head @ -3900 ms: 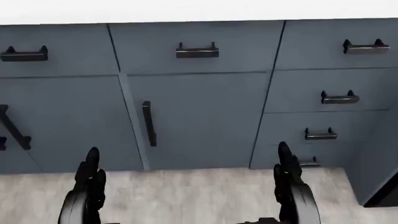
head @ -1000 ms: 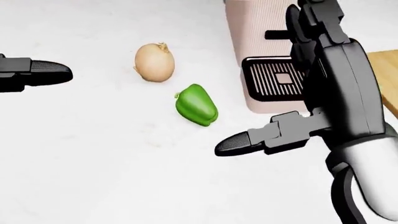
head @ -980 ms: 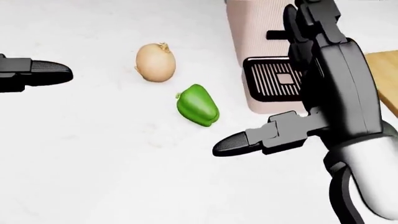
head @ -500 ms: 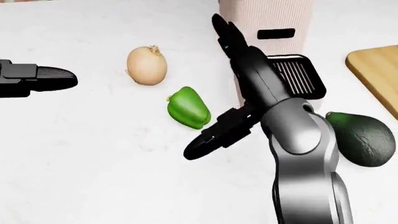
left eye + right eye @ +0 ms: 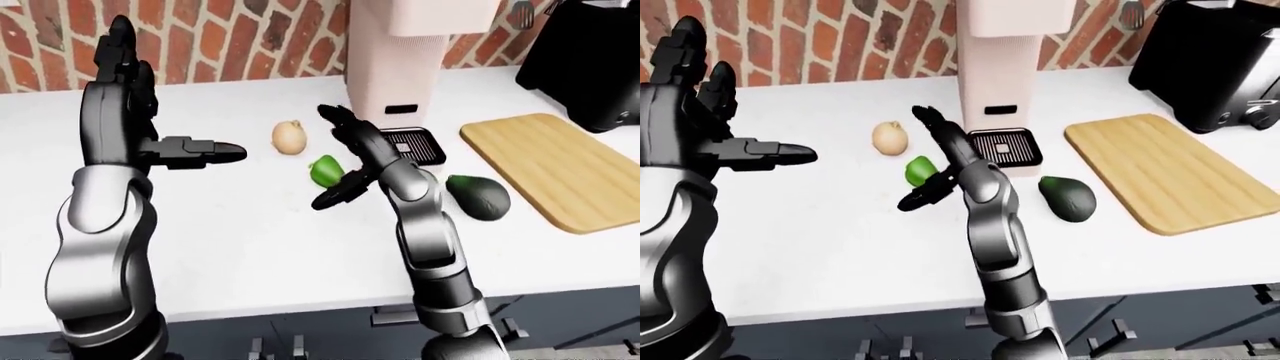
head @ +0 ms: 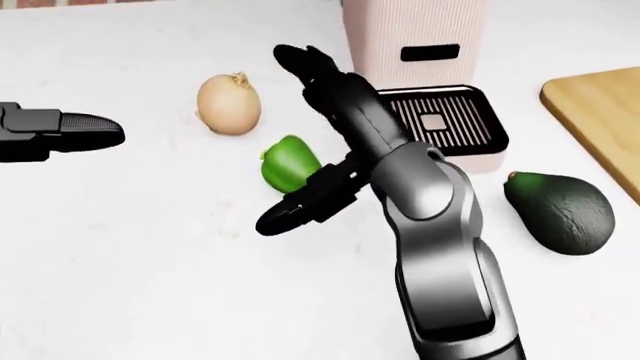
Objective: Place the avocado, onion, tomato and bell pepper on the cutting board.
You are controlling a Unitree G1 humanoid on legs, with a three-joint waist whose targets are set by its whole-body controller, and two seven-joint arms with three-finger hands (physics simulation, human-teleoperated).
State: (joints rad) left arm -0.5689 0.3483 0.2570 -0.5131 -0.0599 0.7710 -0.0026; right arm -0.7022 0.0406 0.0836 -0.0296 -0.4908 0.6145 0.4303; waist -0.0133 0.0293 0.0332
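Reaching leftward now, right hand (image 6: 318, 169) spreads open, empty, over the bell pepper (image 6: 285, 161) mid-counter — grab looks imminent!

Pale wood cutting board (image 5: 555, 169), matt white counter (image 5: 240, 225), rough-skinned avocado (image 6: 560, 214)

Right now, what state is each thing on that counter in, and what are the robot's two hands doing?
Bell pepper: on the counter, partly hidden by the right hand.
Onion: on the counter, untouched.
Avocado: lying on the counter, off the board.
Cutting board: flat, nothing on it.
Right hand: open, fingers spread over the pepper.
Left hand: open, raised, holding nothing.
Tomato: not visible.
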